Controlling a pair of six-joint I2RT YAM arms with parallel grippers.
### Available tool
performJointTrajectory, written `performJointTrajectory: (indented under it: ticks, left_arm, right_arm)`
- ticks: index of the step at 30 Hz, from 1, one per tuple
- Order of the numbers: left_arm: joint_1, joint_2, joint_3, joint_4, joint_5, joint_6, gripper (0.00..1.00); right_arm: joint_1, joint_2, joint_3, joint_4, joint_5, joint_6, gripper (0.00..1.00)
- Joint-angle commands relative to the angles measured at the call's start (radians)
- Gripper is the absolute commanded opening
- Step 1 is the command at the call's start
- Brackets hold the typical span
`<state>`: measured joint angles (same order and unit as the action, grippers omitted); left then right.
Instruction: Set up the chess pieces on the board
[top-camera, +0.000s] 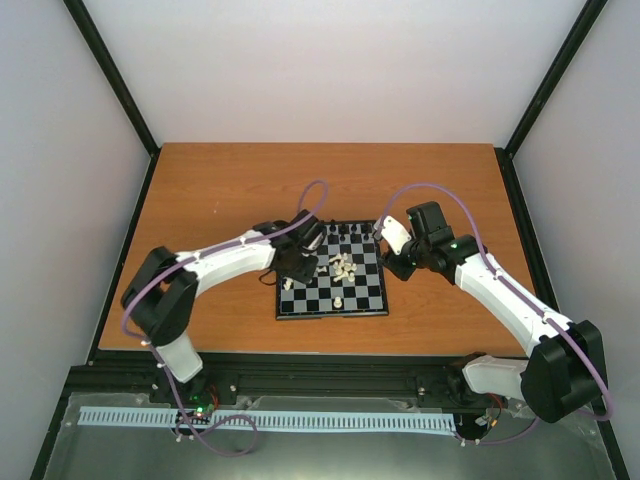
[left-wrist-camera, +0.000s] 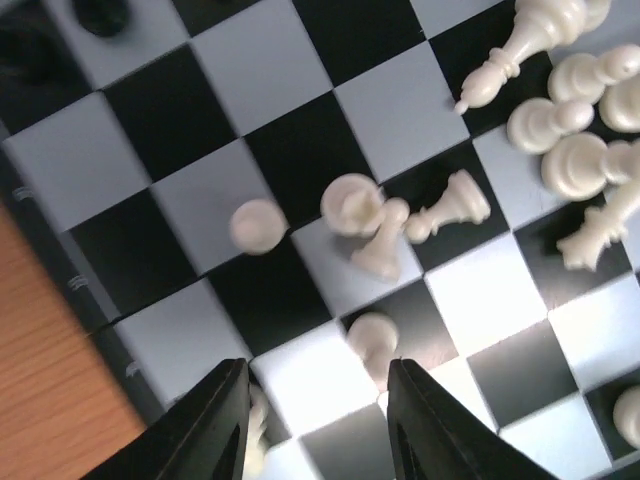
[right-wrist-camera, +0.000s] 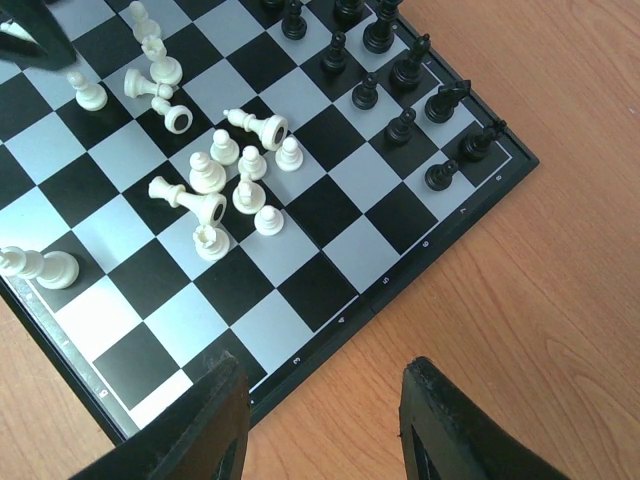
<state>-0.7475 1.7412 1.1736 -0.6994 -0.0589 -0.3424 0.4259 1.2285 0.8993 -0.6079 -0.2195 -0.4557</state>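
Both grippers open, nothing held, over the board area.

I have the left gripper above the left part of the board, jaws part open and empty. A small white pawn stands just ahead of the gap, and I cannot tell whether either finger touches it. My right gripper is also part open, holding nothing, and it hangs over bare desk just off the board's right edge. The board lies midway between the desk's left and right edges, nearer the near edge than the far one. The white pieces are mostly tumbled in a heap around the middle squares, while the black pieces stand in rows along the board's far edge.
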Motion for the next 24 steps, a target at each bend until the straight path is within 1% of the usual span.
performJointTrajectory:
  ticks: [1,7,13,24]
  left_arm:
    - [-0.007,-0.138,-0.050,-0.032,-0.114,-0.040,0.47]
    - [-0.003,-0.140,-0.110,-0.018,-0.086,-0.022,0.48]
    - [0.018,-0.088,-0.115,-0.004,-0.065,-0.024,0.40]
    - [0.027,-0.049,-0.135,0.007,-0.032,-0.024,0.31]
  right_arm:
    - [-0.004,-0.011,-0.010,0.017,0.003,-0.005,0.43]
    - [-0.005,-0.004,-0.008,0.013,-0.007,-0.007,0.43]
    - [-0.004,-0.004,-0.008,0.011,-0.012,-0.008,0.43]
    - [-0.004,0.008,-0.008,0.012,-0.018,-0.010,0.43]
